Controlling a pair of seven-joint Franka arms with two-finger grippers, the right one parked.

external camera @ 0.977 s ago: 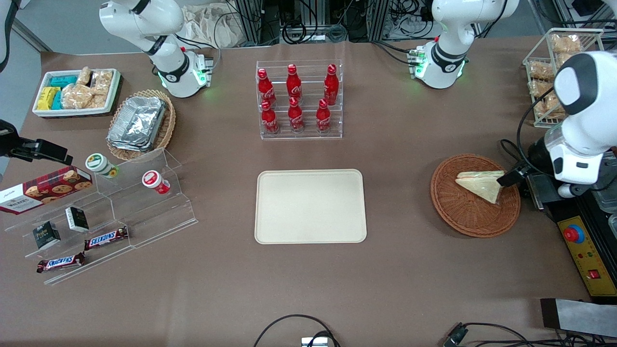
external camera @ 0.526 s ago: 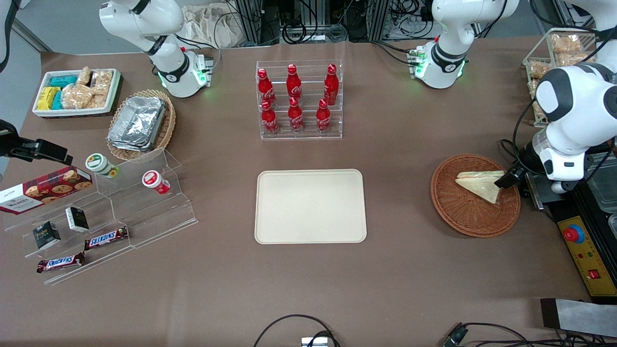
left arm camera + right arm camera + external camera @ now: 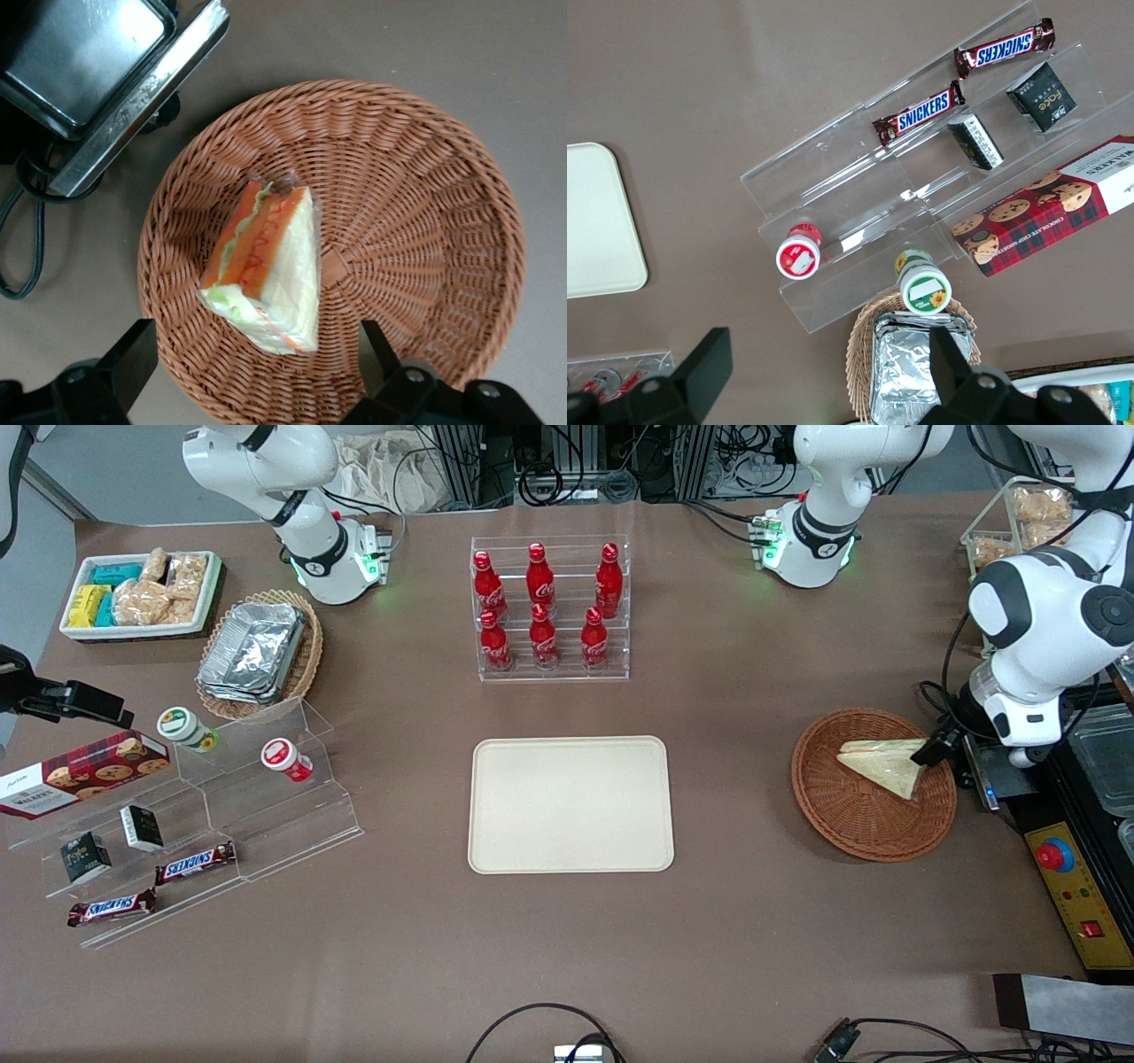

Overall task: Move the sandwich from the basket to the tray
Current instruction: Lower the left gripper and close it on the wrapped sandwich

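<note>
Gripper (image 3: 257,354) spread wide above sandwich (image 3: 266,270) in basket (image 3: 425,221), tray (image 3: 570,803) well apart (bare)

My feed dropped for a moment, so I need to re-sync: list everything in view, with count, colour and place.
Wrapped wedge sandwich: one, white, orange and green, in the wicker basket.
Round wicker basket: one, reddish-brown, toward the working arm's end.
Rectangular plastic tray: one, cream, mid-table.
Cola bottles: six, red, in a clear rack, farther from the camera than the tray.
Snickers bars: two, brown, on a clear stand toward the parked arm's end.
Left gripper: open, above the sandwich.
</note>
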